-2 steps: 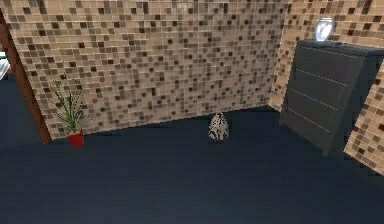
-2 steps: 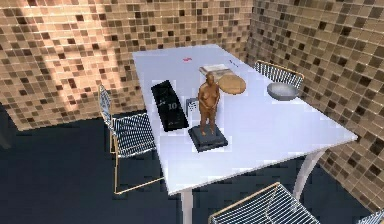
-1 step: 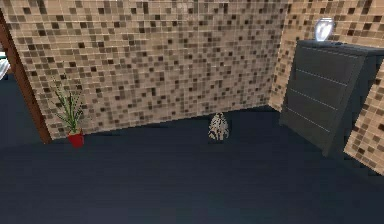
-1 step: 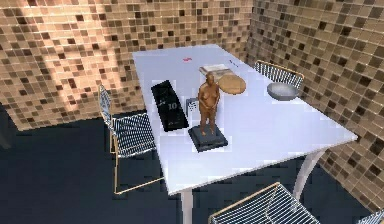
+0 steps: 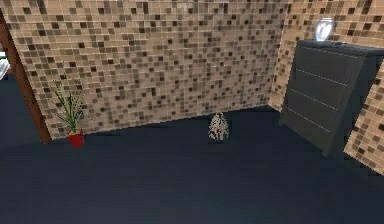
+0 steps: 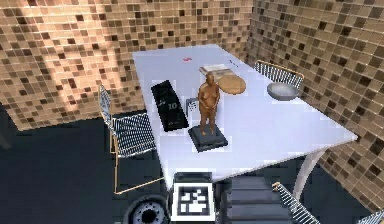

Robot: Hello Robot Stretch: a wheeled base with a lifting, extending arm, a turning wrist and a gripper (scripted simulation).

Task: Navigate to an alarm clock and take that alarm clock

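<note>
Alarm clock (image 6: 168,106): a dark block with pale digits, resting on the white table (image 6: 290,130) just beside the statue (image 6: 208,105), on the side away from the bowl (image 6: 283,91). Judged rigid, light and smooth-cased, so grip it across the narrow sides and keep clear of the statue, which looks top-heavy. Gripper (image 6: 148,212): its dark body is well short of the statue; the far end is not made out, so I cannot tell whether it holds anything.

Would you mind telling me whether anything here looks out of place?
A small striped object sits alone on the dark floor near the tiled wall, an odd spot for it; nothing looks spilled or damaged.
</note>
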